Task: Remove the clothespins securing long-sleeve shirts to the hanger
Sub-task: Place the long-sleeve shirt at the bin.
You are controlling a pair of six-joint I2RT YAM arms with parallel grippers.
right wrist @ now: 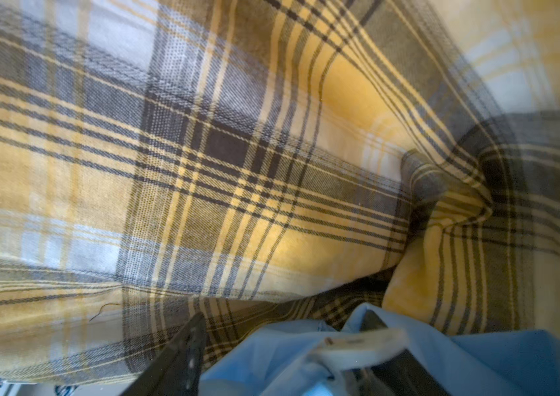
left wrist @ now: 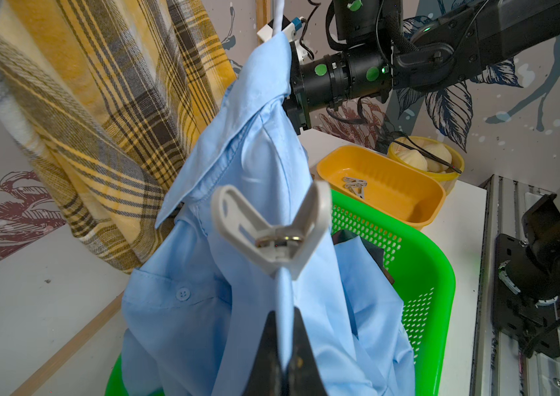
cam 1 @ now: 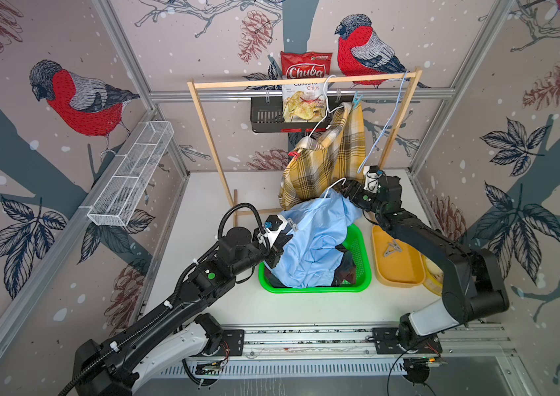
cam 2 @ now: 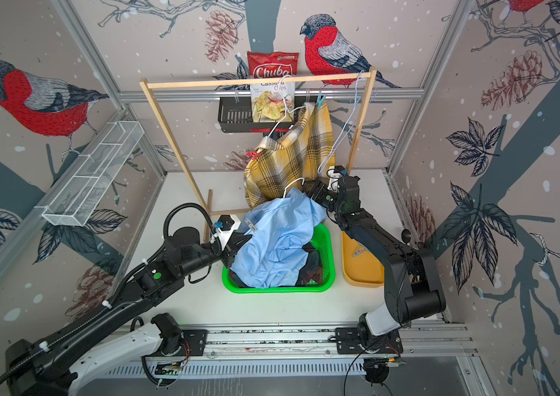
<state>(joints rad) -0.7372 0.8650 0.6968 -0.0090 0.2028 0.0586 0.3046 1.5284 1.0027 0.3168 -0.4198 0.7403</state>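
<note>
The light blue shirt hangs on a white hanger over the green basket, stretched between both arms. My left gripper is shut on its shoulder edge, just below a greyish clothespin. My right gripper is at the far shoulder. Its jaws stand apart around blue cloth and a clear clothespin lying against one finger; whether they press it is unclear. The yellow plaid shirt hangs on the rack, held by a red clothespin and a light blue clothespin.
A dark shirt lies in the green basket. The orange tray on the right holds loose clothespins. An empty pale blue hanger hangs on the wooden rack. A chips bag sits in a black wall basket behind.
</note>
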